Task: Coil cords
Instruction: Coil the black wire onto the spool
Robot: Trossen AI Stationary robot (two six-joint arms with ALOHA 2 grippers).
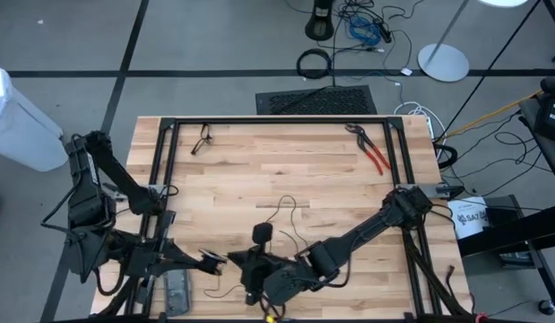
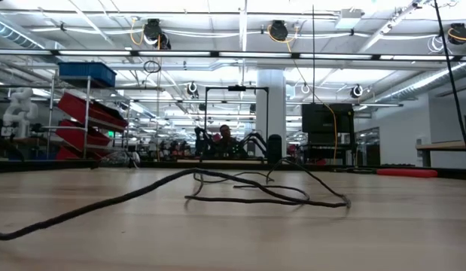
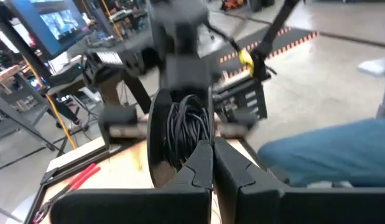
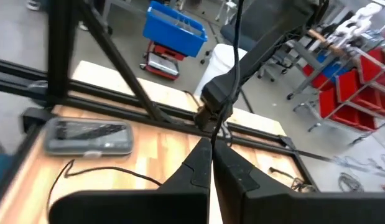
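Cord work at the counter's near edge

Cord (image 1: 290,208), thin and black, lies in loose loops on the wooden counter (image 1: 259,170) and runs toward both grippers near the front edge. Left gripper (image 1: 212,260) is closed on a coiled bundle of that cord (image 3: 186,127). Right gripper (image 1: 250,289) is closed, with a strand of cord (image 4: 224,115) at its fingertips. Red-handled pliers (image 1: 374,152) lie well apart by the far right corner.

My left gripper (image 1: 214,260) sat fingers pressed shut, its arm folded beside me. My right gripper (image 1: 252,272) lay just beside it, jaws closed, its arm stretched long across toward it.
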